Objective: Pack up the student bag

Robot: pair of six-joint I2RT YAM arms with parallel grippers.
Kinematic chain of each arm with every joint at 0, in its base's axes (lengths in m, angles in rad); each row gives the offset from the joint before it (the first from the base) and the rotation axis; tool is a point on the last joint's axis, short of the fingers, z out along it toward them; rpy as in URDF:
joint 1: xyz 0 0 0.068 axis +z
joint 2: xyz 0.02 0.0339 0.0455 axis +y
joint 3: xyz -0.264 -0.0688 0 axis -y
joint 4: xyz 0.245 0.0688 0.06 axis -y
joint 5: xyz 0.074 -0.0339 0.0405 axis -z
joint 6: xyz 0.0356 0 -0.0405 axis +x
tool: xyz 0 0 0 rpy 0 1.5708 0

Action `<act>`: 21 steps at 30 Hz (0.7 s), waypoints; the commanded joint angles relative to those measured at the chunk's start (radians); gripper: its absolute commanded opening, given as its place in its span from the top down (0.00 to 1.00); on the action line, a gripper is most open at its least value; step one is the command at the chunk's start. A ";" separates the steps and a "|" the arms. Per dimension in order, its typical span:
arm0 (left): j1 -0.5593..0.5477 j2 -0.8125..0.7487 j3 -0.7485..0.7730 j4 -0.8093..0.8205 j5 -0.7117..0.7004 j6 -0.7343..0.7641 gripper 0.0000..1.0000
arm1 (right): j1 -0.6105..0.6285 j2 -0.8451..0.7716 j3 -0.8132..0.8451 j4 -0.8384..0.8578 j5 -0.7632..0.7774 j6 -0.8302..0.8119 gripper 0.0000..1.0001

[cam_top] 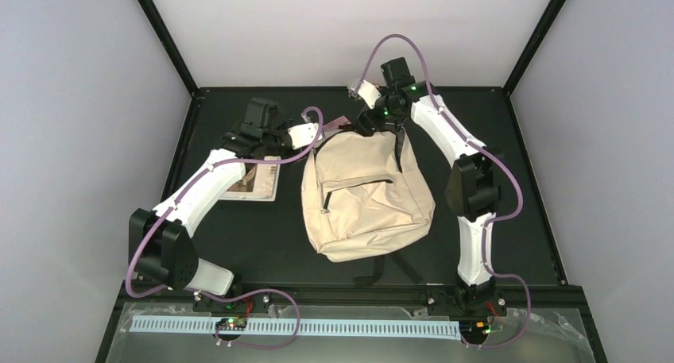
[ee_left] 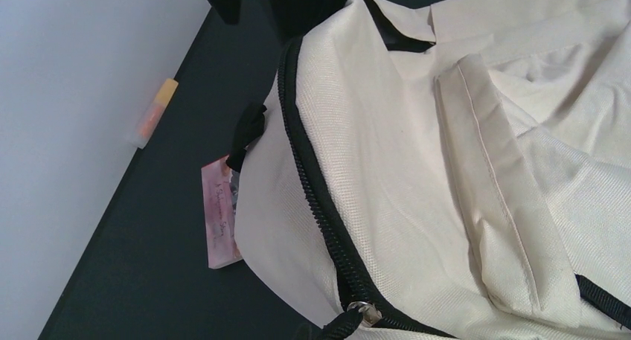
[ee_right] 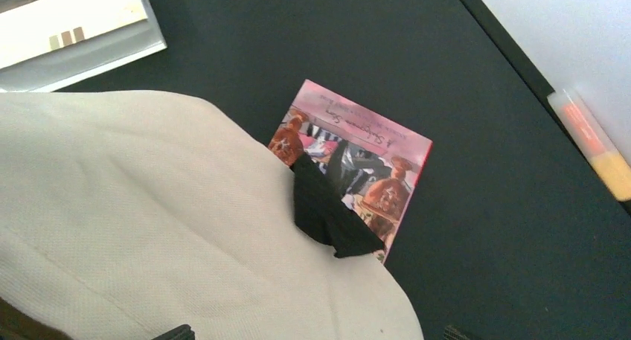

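- I see the student bag [cam_top: 367,196] at table centre, its long axis near-to-far and its top end far.
- Right gripper [cam_top: 380,129] hovers over that top end, jaws apart and empty; the pink booklet [ee_right: 372,143] lies just beyond.
- Left gripper [cam_top: 319,138] is closed at the bag's top-left corner.

Overhead; close wrist views (common bag [cam_top: 366,192])

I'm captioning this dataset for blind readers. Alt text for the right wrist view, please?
A cream student bag fills the lower left, its black tab lying over a pink picture booklet on the dark table. A white book sits at the top left, and an orange-and-yellow stick lies along the wall at right.
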 commanded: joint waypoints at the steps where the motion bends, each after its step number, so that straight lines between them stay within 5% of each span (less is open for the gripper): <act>1: 0.000 -0.002 0.039 0.047 -0.012 0.001 0.98 | 0.045 -0.012 -0.037 -0.037 -0.020 -0.117 0.12; 6: 0.001 0.004 0.044 0.048 -0.031 0.012 0.98 | 0.065 -0.049 -0.110 -0.091 -0.070 -0.214 0.01; 15: 0.000 0.002 0.048 0.045 -0.052 0.026 0.98 | 0.067 -0.267 -0.290 0.000 -0.141 -0.190 0.00; 21: -0.002 0.001 0.075 0.034 -0.022 0.026 0.98 | 0.120 -0.332 -0.478 0.212 0.133 -0.146 0.01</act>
